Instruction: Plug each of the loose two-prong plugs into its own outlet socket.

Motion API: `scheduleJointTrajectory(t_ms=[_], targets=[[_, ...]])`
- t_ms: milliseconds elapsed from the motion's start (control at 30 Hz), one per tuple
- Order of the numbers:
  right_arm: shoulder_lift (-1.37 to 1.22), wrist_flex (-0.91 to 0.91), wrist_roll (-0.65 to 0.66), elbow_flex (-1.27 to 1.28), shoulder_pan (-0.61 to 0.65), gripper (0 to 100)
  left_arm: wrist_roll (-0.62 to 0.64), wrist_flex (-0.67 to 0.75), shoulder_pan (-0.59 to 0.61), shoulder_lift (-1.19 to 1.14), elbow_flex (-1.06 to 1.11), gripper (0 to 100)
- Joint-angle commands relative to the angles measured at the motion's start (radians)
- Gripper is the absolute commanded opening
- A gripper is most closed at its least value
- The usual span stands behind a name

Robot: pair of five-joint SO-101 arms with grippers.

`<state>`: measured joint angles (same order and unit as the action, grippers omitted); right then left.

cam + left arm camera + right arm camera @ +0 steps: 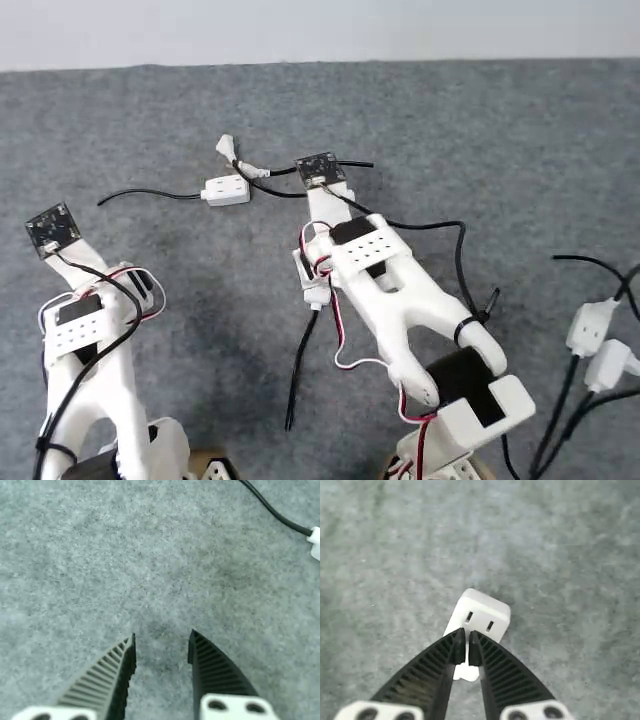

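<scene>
Seen from above, the grey felt-like worktop [150, 110] ends at a pale wall [320, 30]. At the far side lies a white socket [226, 190] with a black cable [150, 193], and just behind it a white plug [228, 148]. The left arm [90, 340] and the right arm [400, 290] stand over the near half. Under the right arm is a white piece [316, 292], mostly covered, with a black lead [299, 365] running toward the near edge. One of two white connectors [590, 325] at the right edge is partly cut off, so I cannot tell plug from socket there. In the left wrist view the left tool [162, 636] is moderately open over bare felt and holds nothing. A black wire [272, 510] crosses one corner to a white part [315, 542] that is cut by the edge. In the right wrist view the right tool [466, 639] is closed just above the near end of a white block [481, 612] with two slots. The block is partly hidden behind the fingers [435, 675].
</scene>
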<state>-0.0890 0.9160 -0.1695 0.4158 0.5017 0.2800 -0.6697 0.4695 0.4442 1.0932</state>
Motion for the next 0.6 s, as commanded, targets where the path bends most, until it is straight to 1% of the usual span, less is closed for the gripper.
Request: scheduleJointTrajectory(t_ms=[0,67,167,267,333,400,467,567], targets=[[0.028,0.007,0.012,-0.058,0.013,1.3,0.008,0.023,0.002,0.000,-0.022,17],[0.059,0.002,0.035,-0.094,0.025,1.6,0.008,0.023,0.002,0.000,-0.022,17],[0.073,-0.039,0.149,-0.155,0.031,5.1,0.008,0.023,0.002,0.000,-0.022,17],[0.027,-0.176,0.235,-0.170,-0.008,13.5,0.008,0.023,0.002,0.000,-0.022,17],[-0.038,-0.286,0.299,-0.176,-0.038,15.0,0.008,0.023,0.002,0.000,-0.022,17],[-0.119,-0.341,0.399,-0.218,-0.056,15.1,-0.012,0.023,0.002,0.000,-0.022,17],[-0.209,-0.346,0.493,-0.301,-0.067,15.4,-0.040,0.023,0.002,0.000,-0.022,17],[-0.344,-0.286,0.597,-0.462,-0.070,15.4,-0.043,0.023,0.002,0.000,-0.022,17]])
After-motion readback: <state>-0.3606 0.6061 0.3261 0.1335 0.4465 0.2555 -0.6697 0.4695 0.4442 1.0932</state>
